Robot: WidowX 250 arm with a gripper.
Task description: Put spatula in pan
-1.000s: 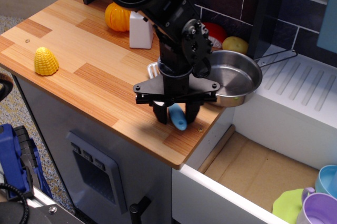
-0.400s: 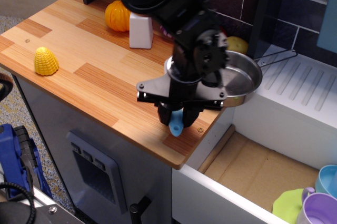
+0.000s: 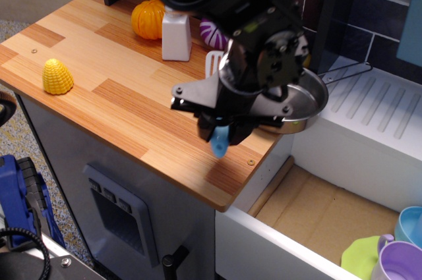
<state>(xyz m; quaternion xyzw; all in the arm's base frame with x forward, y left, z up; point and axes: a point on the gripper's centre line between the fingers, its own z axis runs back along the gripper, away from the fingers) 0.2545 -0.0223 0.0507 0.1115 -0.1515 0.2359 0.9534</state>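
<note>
My gripper (image 3: 223, 130) is shut on the spatula's light blue handle (image 3: 219, 142) and holds it lifted above the wooden counter. The spatula's white slotted blade (image 3: 213, 64) sticks up behind the gripper body, so the spatula is tilted. The round shiny steel pan (image 3: 300, 101) sits at the counter's right edge, just right of and behind the gripper, its thin dark handle (image 3: 343, 69) pointing right over the white sink. The gripper hides the pan's left side.
A white bottle (image 3: 176, 37), an orange pumpkin (image 3: 146, 20) and a purple-striped object (image 3: 213, 33) stand at the back. A yellow corn (image 3: 57, 76) lies at the left. The counter edge (image 3: 227, 202) drops to a white sink basin with cups (image 3: 395, 253).
The gripper has risen off the counter with the spatula and shifted right toward the pan. The blade, earlier flat on the counter, now points up.
</note>
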